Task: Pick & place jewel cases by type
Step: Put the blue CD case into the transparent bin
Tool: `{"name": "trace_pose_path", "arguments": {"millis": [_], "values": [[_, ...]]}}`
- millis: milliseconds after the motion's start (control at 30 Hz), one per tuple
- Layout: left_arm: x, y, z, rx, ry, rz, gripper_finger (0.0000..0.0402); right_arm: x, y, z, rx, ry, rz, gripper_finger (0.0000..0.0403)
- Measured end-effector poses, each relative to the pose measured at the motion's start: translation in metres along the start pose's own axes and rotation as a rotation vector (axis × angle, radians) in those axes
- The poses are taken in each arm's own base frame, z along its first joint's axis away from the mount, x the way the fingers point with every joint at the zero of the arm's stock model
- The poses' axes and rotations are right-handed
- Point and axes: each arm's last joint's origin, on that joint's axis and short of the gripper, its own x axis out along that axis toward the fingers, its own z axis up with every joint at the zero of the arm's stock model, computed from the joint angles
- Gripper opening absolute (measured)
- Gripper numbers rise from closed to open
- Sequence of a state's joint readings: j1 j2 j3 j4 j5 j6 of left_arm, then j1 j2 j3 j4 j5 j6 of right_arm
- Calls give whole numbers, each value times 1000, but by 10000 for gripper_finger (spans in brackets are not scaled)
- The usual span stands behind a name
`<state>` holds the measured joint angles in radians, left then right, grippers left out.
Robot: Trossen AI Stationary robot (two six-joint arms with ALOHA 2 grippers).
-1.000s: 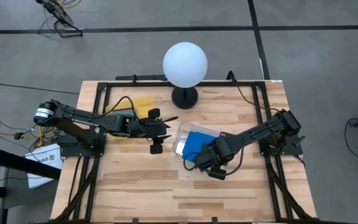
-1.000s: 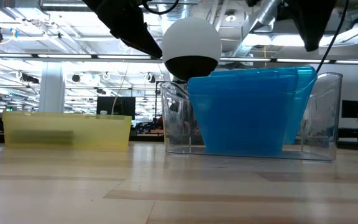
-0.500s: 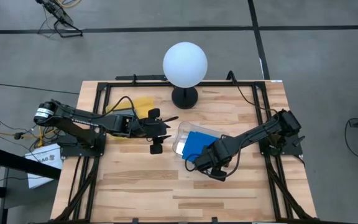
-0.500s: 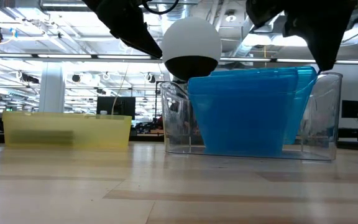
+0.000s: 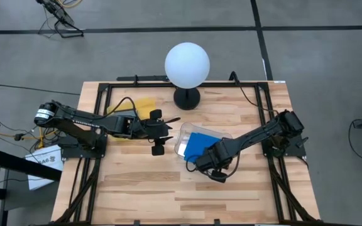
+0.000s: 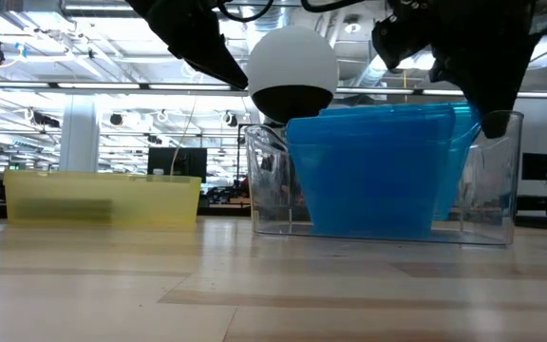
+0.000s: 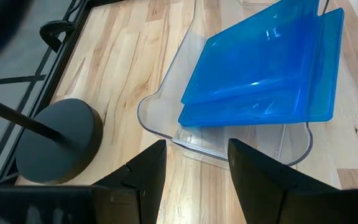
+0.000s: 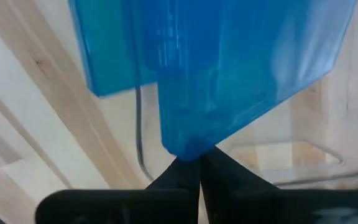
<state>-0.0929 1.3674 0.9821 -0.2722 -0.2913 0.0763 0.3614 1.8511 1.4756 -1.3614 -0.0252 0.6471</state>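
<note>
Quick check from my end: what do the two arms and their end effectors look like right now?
Both arms are dark, jointed and slim. The left arm has a silver cylinder at its base and loose cables beside it. Left end effector: two flat, dark, tapered fingers. Right end effector: two narrow black fingers. No markings visible.

**Even light from above, with soft focus up close**

The room is bright and the light is even. It comes from the ceiling lamps [image 6: 112, 119], which show as white strips behind the table [image 5: 187, 188]. On the wood the shadows are soft and short. The white globe [image 5: 186, 64] looks almost washed out from above, with no detail on its surface. The blue jewel cases [image 7: 263, 68] carry pale streaks of glare. In the right wrist view everything is blurred, because the blue plastic is very near to the lens. At table height the near boards are out of focus. In the left wrist view the dark fingers [image 7: 253, 180] are soft too, and the lines bend a little at the edges.
</note>
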Motion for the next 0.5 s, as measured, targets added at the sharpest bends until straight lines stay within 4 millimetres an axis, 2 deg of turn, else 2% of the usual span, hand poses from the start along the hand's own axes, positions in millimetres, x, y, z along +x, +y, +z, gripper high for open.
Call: {"name": "trace_pose_path", "arguments": {"millis": [500], "values": [[0,0,0,0,0,0,166,-1,-9,19,-28,-133,-4,0]]}}
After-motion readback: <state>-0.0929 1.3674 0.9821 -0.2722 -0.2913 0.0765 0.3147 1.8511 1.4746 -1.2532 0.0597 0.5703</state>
